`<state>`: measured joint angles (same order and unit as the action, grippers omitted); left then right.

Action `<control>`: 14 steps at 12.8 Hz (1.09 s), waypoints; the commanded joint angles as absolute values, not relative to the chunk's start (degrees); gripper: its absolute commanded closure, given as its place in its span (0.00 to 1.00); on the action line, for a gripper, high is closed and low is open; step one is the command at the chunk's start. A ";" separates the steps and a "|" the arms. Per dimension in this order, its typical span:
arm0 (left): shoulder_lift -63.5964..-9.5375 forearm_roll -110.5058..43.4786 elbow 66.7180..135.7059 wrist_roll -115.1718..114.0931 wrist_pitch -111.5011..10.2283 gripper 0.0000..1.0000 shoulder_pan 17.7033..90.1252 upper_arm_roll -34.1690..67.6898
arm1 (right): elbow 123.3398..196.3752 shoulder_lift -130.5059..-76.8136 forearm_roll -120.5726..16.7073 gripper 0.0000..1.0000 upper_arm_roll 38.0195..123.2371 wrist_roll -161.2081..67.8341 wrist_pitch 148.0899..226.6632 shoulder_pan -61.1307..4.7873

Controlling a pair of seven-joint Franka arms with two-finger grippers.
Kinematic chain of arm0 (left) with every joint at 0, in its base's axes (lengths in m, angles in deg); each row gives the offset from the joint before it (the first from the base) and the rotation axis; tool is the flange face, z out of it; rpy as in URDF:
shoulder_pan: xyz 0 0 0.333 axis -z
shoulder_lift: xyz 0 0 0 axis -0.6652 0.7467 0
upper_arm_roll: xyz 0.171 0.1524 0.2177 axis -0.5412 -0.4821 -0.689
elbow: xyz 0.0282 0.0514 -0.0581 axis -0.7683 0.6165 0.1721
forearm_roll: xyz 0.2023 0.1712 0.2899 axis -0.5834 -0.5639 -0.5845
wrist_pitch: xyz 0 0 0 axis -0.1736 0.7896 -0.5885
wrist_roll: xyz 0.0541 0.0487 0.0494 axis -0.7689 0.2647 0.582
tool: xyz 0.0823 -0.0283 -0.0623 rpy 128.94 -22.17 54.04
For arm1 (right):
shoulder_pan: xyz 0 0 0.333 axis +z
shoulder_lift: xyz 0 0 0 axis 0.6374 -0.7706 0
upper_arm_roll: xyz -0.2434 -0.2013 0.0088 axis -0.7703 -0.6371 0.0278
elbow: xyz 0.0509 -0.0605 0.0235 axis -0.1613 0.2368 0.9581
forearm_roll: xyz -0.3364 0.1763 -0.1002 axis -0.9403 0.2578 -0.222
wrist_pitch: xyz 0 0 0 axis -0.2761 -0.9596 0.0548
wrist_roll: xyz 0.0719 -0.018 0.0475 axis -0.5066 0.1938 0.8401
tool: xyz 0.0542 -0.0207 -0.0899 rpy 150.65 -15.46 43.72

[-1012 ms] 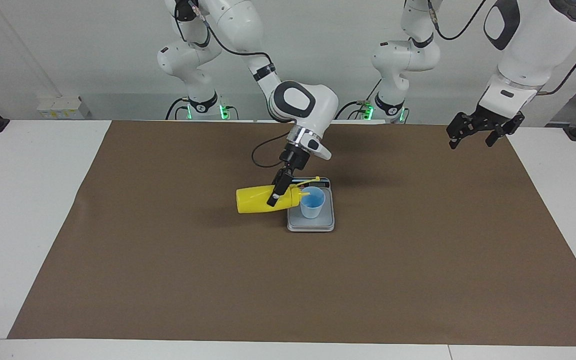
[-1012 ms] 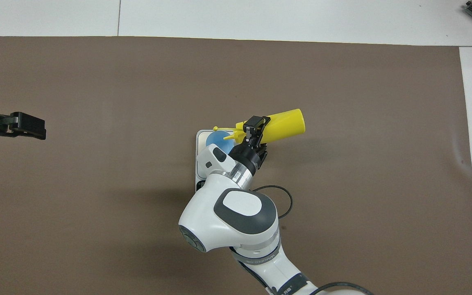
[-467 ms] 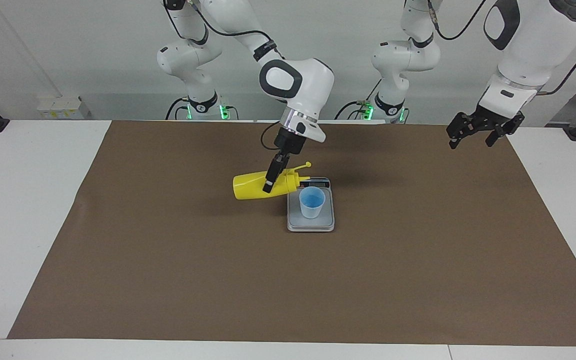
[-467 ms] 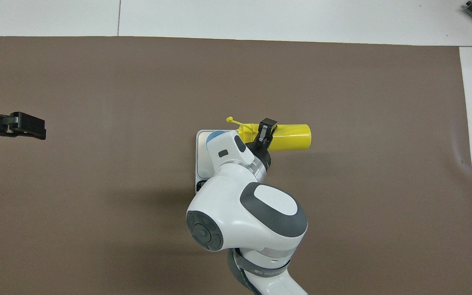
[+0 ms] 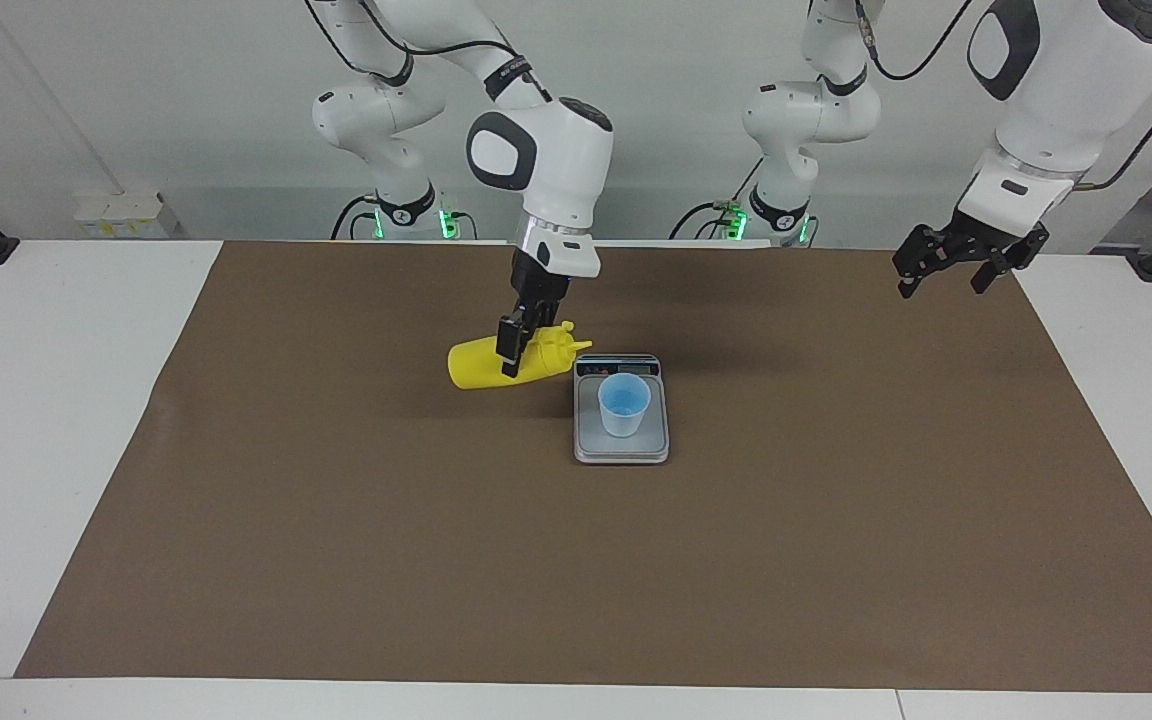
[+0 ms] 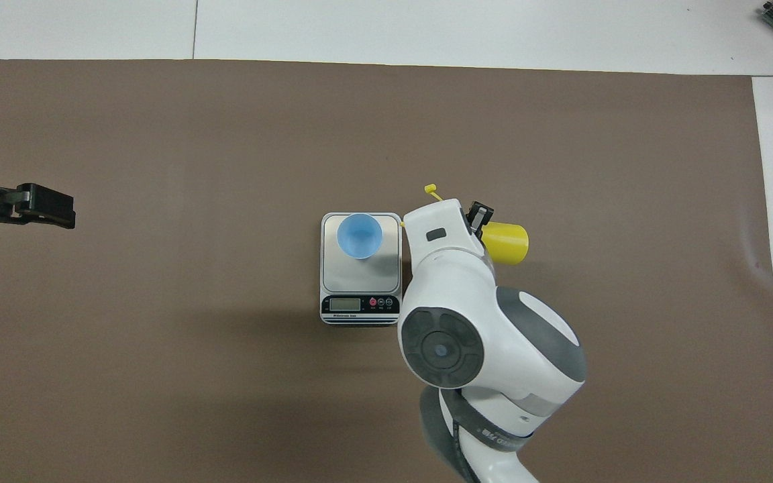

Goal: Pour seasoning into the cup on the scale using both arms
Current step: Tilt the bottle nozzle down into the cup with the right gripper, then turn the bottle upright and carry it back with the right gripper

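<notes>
While the right tool (image 5: pixel 511 352) stays clamped on the small yellow plastic squeeze bottle (image 5: pixel 481 365), tilted beside the silver-grey scale (image 5: pixel 621 440) mid-surface, treat it as light and soft-walled: grip mid-body. The left tool (image 5: pixel 946 272) waits, fingers apart.

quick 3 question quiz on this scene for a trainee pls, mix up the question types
1. True or false: the blue cup stands on the scale.
2. The right gripper is shut on: A) the cup B) the yellow bottle C) nothing.
3. Fill in: the left gripper hangs ____, over the left arm's end of the brown mat.

Key: 1 true; 2 B; 3 open
</notes>
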<state>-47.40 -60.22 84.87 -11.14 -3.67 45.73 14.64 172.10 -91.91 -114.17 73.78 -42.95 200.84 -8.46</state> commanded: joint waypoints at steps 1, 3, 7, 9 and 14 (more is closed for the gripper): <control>-49.00 -61.20 86.41 -10.71 -3.48 0.00 45.74 14.61 | 178.44 -86.22 -107.42 1.00 74.22 -38.52 206.70 -12.87; -49.00 -61.20 86.41 -10.71 -3.48 0.00 45.74 14.61 | 180.20 -84.90 -102.33 1.00 74.22 -32.92 209.78 -16.11; -49.00 -61.20 86.41 -10.71 -3.48 0.00 45.74 14.61 | 181.61 -84.28 -87.30 1.00 74.13 -18.24 213.21 -20.95; -49.00 -61.20 86.41 -10.71 -3.48 0.00 45.74 14.61 | 181.96 -84.28 -78.01 1.00 74.13 -10.43 213.30 -23.41; -48.91 -61.20 86.41 -10.71 -3.48 0.00 45.74 14.61 | 184.94 -83.57 -49.00 1.00 73.95 20.84 213.13 -32.64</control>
<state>-47.41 -60.22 84.87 -11.14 -3.67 45.73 14.64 181.71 -85.87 -56.21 73.47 12.09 212.27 -29.65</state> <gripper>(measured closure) 0.000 0.533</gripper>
